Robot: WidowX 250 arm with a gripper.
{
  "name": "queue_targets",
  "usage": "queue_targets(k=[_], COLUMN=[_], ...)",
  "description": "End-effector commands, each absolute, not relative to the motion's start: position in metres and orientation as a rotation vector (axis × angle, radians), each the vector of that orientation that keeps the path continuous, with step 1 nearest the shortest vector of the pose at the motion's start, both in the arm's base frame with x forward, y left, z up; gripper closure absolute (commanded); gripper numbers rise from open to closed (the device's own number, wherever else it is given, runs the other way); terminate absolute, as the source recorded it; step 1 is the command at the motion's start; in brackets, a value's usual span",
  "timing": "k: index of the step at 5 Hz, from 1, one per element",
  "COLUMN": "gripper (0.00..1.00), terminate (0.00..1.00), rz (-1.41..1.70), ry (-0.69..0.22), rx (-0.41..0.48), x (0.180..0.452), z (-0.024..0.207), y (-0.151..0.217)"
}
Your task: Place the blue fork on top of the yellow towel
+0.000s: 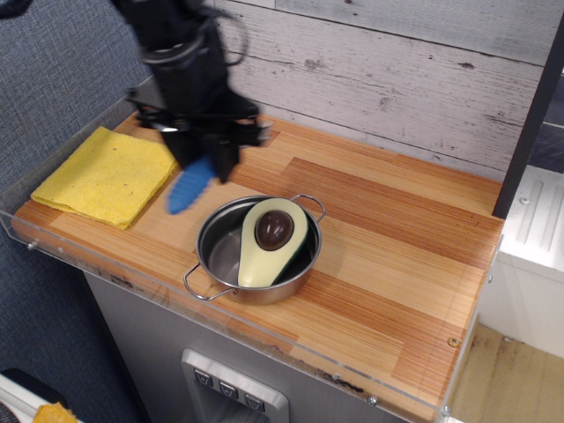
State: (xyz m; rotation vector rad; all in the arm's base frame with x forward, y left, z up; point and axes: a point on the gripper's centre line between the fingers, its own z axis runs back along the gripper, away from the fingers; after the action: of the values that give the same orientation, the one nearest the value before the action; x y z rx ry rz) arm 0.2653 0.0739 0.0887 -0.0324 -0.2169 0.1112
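The blue fork [190, 187] hangs from my gripper [204, 159], only its ribbed blue handle showing, pointing down and left; the metal head is hidden in the fingers. My gripper is shut on it, held above the wooden counter between the yellow towel and the pot. The yellow towel [106, 174] lies flat at the counter's left end, just left of the fork handle, with nothing on it.
A steel pot [220, 253] with a toy avocado half [271, 238] in it stands at the front middle. A clear acrylic rim [132, 286] runs along the counter's front and left edges. A plank wall is behind, with a dark post [527, 123] at the right.
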Motion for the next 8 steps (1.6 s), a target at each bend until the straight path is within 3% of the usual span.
queue_targets(k=[1, 3, 5, 6, 8], gripper=[1.00, 1.00, 1.00, 0.00, 0.00], terminate=[0.00, 0.00, 0.00, 0.00, 0.00], rz=[0.006, 0.058, 0.072, 0.074, 0.109], ry=[-0.215, -0.215, -0.178, -0.123, -0.067], rx=[0.059, 0.062, 0.023, 0.001, -0.080], x=[0.291, 0.291, 0.275, 0.274, 0.271], z=[0.080, 0.075, 0.053, 0.042, 0.037], y=[0.167, 0.195, 0.181, 0.185, 0.192])
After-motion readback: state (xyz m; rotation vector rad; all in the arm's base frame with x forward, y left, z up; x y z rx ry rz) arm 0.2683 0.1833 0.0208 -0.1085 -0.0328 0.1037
